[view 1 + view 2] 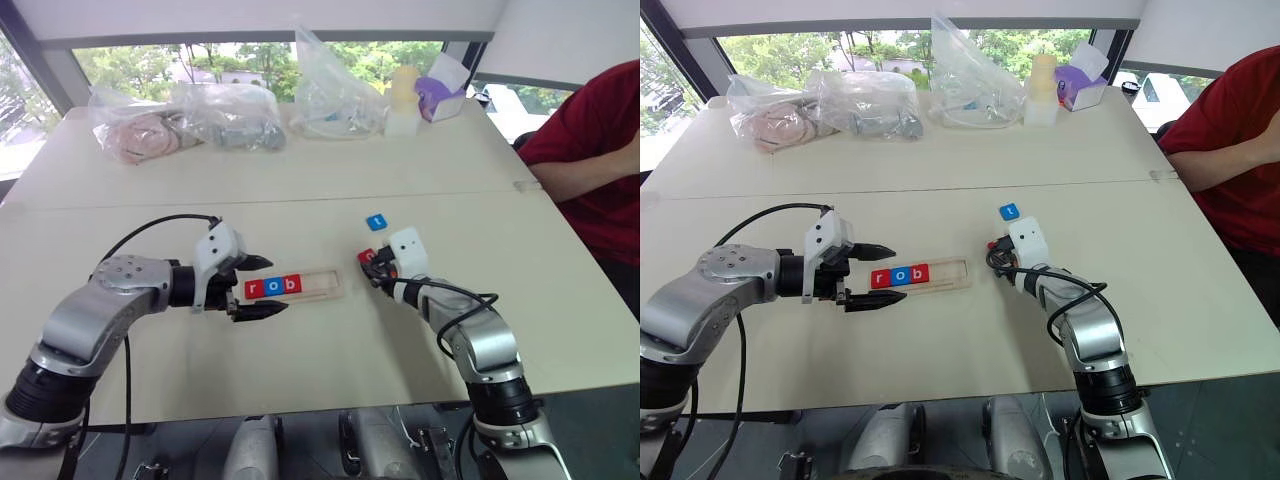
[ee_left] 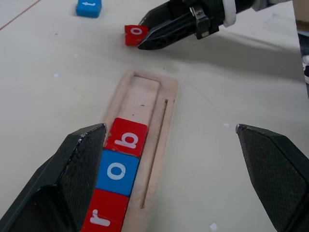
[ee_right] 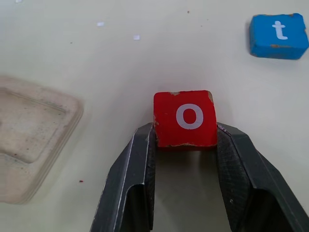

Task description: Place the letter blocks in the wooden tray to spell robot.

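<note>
Between the right gripper's [image 3: 186, 133] fingers sits the red o block [image 3: 185, 119], pinched by its sides so the letter faces up for the wooden tray [image 1: 318, 286], where r, o, b already lie (two slots empty). Left gripper [image 2: 171, 140] hovers wide open beside the tray's filled end. Blue t [image 1: 376, 222] waits nearby.

a pale beige table [image 1: 330, 160] carries crumpled clear plastic bags [image 1: 185, 122] along its far edge, beside a pale yellow bottle [image 1: 403, 100]. a person's red sleeve [image 1: 590, 140] rests at the right edge.
</note>
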Available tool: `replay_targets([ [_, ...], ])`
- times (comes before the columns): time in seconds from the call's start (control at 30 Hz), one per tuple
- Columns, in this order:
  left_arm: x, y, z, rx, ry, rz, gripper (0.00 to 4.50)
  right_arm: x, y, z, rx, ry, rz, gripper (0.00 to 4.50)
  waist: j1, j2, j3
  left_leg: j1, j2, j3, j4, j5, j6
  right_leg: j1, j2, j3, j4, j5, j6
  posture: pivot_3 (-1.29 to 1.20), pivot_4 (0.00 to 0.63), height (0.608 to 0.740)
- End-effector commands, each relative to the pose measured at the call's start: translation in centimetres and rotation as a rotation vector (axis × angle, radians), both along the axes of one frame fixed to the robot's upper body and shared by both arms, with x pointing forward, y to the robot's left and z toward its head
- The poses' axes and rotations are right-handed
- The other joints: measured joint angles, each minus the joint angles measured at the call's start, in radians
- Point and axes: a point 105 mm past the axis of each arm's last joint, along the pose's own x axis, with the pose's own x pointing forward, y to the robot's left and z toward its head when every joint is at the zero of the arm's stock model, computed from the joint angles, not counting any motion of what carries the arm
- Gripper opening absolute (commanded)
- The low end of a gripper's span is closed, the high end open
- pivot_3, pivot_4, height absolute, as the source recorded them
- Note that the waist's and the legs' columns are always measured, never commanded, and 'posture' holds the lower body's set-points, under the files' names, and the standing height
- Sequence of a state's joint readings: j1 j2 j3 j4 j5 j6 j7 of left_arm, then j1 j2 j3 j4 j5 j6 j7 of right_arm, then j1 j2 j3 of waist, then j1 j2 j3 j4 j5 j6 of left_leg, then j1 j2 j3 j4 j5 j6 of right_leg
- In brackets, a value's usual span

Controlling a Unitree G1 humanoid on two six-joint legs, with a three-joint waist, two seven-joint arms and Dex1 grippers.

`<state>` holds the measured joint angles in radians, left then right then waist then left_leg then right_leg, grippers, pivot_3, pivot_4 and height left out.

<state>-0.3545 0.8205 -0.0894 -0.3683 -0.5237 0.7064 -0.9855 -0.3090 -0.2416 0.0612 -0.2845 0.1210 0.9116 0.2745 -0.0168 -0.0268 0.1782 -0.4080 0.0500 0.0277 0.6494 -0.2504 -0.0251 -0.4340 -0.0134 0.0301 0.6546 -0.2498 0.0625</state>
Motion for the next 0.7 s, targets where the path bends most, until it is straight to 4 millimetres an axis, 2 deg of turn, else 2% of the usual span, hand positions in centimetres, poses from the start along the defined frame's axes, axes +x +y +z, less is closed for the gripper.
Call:
replay_targets([
  [0.03, -0.7, -1.0, 0.2, 0.052, -0.039, -0.090, 4.50, -1.3, -1.7, 2.1, 0.040, -0.031, -0.158, 1.15, 0.002, 0.000, 0.000, 0.000, 0.000, 0.000, 0.000, 0.000, 0.000, 0.000, 0.000, 0.000, 0.000, 0.000, 0.000, 0.00, 0.150, 0.738],
  [0.2, -0.8, -1.9, 0.3, 0.052, -0.036, -0.147, 4.50, -4.4, -1.4, 1.4, 0.117, 0.075, -0.233, 1.15, 0.001, 0.000, 0.000, 0.000, 0.000, 0.000, -0.001, 0.000, 0.000, 0.000, 0.000, 0.000, -0.001, -0.001, -0.001, 0.00, 0.150, 0.738],
  [0.33, -0.6, -2.7, 0.0, 0.076, -0.045, -0.192, 4.50, -5.3, -2.1, 0.8, 0.109, 0.116, -0.327, 1.15, -0.003, 0.000, 0.000, 0.000, 0.000, 0.000, 0.000, 0.000, 0.000, 0.000, 0.000, 0.000, -0.001, -0.001, -0.003, 0.00, 0.150, 0.738],
  [0.4, -0.5, -3.1, 0.1, 0.070, -0.049, -0.205, 4.50, -5.4, -2.0, 0.4, 0.108, 0.127, -0.334, 2.20, -0.002, 0.000, 0.000, 0.000, 0.000, 0.000, 0.000, 0.000, 0.000, 0.000, 0.000, 0.000, -0.001, -0.002, -0.003, 0.00, 0.150, 0.738],
  [0.5, -0.3, -3.2, 0.3, 0.065, -0.052, -0.208, 4.50, -5.4, -2.0, 0.3, 0.099, 0.135, -0.334, 3.53, -0.003, 0.000, 0.000, 0.000, 0.000, 0.000, 0.000, 0.000, 0.000, 0.000, 0.000, 0.000, -0.001, -0.002, -0.003, 0.00, 0.150, 0.738],
  [0.53, -0.3, -3.2, 0.3, 0.066, -0.052, -0.206, 4.50, -5.5, -2.1, 0.2, 0.089, 0.139, -0.330, 4.16, -0.002, 0.000, 0.000, 0.000, 0.000, 0.000, 0.000, 0.000, 0.000, 0.000, 0.000, 0.000, -0.001, -0.002, -0.002, 0.00, 0.150, 0.738],
  [0.57, -0.2, -3.0, 0.3, 0.068, -0.050, -0.203, 4.50, -5.5, -2.2, 0.2, 0.084, 0.139, -0.327, 4.45, -0.003, 0.000, 0.000, 0.000, 0.000, 0.000, 0.000, 0.000, 0.000, 0.000, 0.000, 0.000, -0.001, -0.002, -0.002, 0.00, 0.150, 0.738],
  [0.63, -0.2, -2.5, 0.3, 0.079, -0.046, -0.190, 4.50, -5.3, -2.4, 0.9, 0.093, 0.107, -0.291, 4.45, -0.003, 0.000, 0.000, 0.000, 0.000, 0.000, 0.000, 0.000, 0.000, 0.000, 0.000, 0.000, -0.001, -0.002, -0.002, 0.00, 0.150, 0.738],
  [0.7, -0.2, -1.8, 0.2, 0.088, -0.038, -0.168, 4.50, -4.4, -3.8, 2.6, 0.037, -0.002, -0.224, 4.45, -0.002, 0.000, 0.000, 0.000, 0.000, 0.000, 0.000, 0.000, 0.000, 0.000, 0.000, 0.000, -0.001, -0.002, -0.002, 0.00, 0.150, 0.738],
])
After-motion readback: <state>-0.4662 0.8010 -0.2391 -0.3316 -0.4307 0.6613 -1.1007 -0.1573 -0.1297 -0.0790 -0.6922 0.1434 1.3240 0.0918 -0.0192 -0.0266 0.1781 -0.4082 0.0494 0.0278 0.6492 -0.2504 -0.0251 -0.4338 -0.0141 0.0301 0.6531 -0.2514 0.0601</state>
